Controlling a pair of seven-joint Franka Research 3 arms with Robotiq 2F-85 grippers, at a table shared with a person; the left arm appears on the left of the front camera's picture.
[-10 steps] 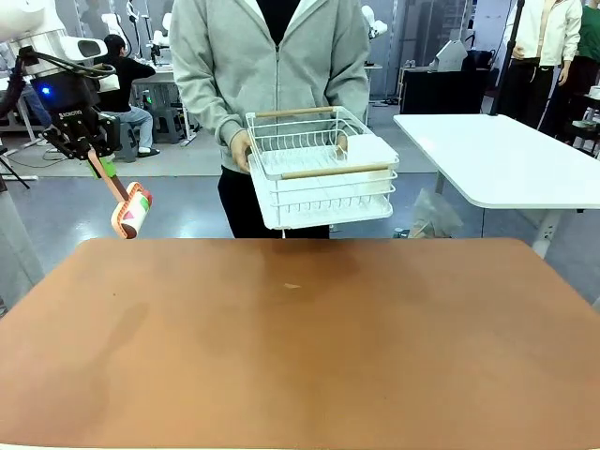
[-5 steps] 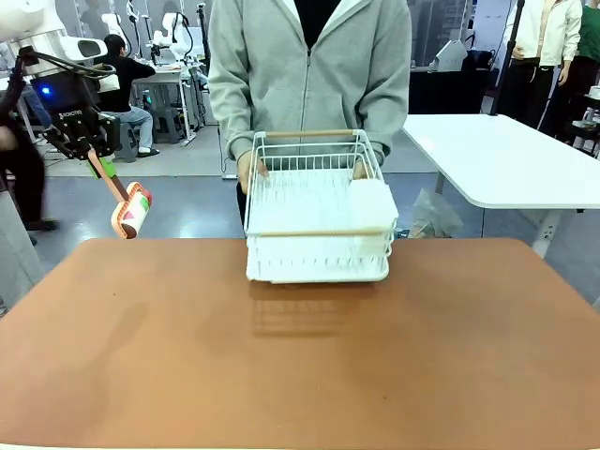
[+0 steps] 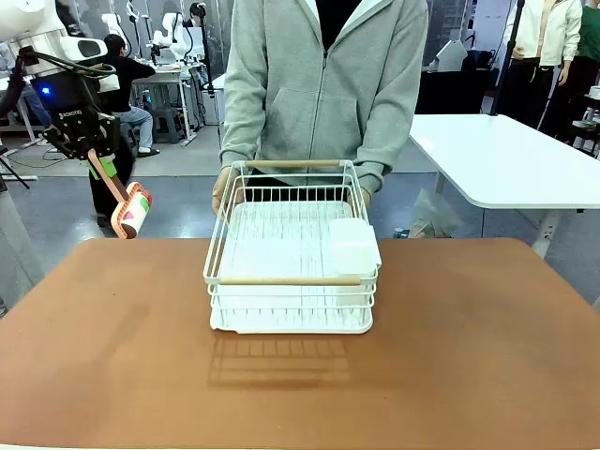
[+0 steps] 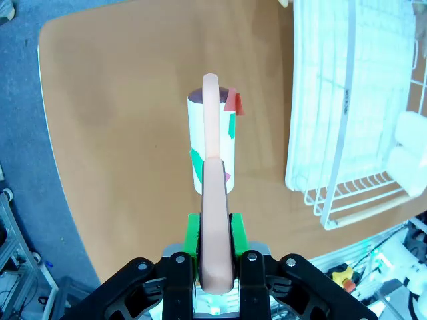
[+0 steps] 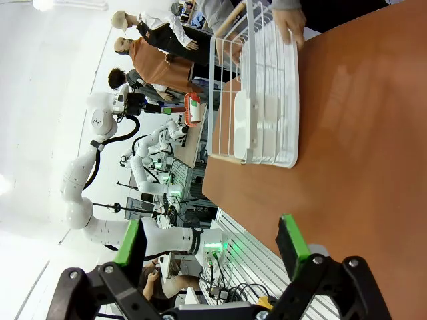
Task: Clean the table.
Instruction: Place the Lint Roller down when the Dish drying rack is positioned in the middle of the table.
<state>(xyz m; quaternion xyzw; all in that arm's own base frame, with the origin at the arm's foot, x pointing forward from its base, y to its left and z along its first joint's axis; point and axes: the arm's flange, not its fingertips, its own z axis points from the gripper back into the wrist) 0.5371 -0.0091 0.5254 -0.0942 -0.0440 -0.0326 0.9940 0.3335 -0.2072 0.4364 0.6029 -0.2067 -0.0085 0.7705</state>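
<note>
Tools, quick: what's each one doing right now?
Left tool: shut on the lint roller, held above the table.
Right tool: open, holding nothing.

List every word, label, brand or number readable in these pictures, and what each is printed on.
"ROBOTIQ", small white print on the black body of the left gripper in the front view; barely legible.
Small dark print on a wire of the white wire rack in the left wrist view: too small to read.
Lint roller wrapper: coloured patches, no readable text.
Nothing else legible.
</note>
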